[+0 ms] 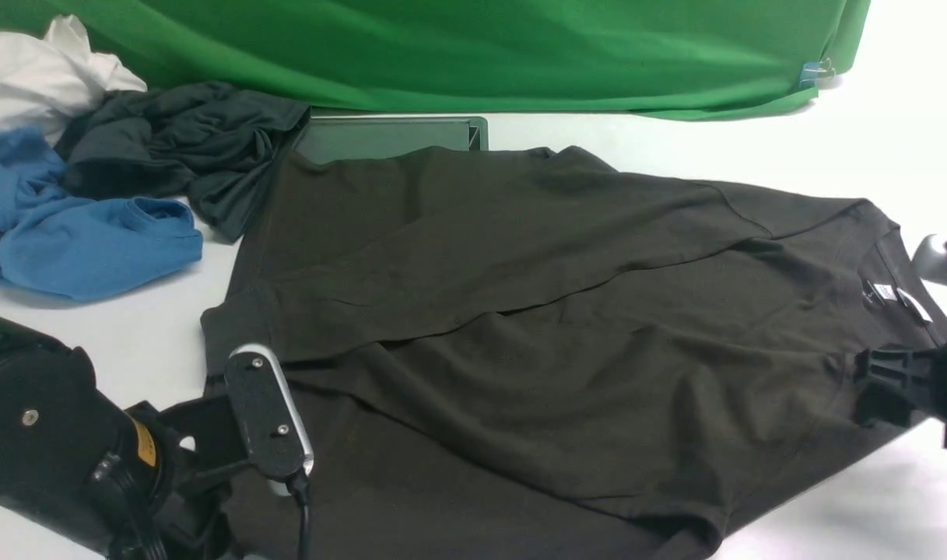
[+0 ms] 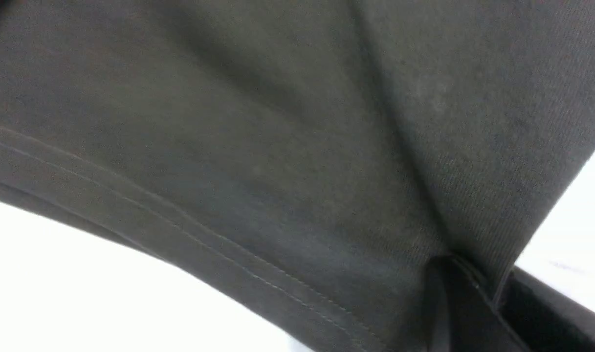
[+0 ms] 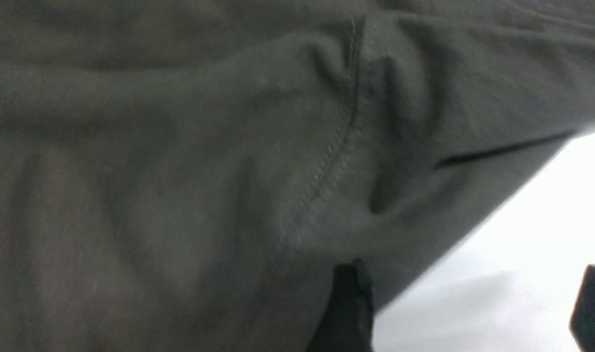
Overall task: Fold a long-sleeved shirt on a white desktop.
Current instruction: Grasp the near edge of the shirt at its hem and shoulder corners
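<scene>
The large brownish-black cotton long-sleeved shirt (image 1: 520, 311) lies on the smooth white desktop (image 1: 870, 117), hem pinched by the left gripper (image 2: 466, 293); the right gripper (image 3: 468, 303), jaws spread near the shoulder, should clamp cloth before both lift.

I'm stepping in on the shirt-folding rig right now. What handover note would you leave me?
Left gripper: shut on the long-sleeved shirt, near its hem.
Right gripper: open at the shirt's near edge by the collar, holding nothing.
The shirt lies sideways on the white desktop, with its collar toward the right arm.
Done: the far side looks folded over the body.
Left: probably the near side, then an end-to-end fold.
</scene>
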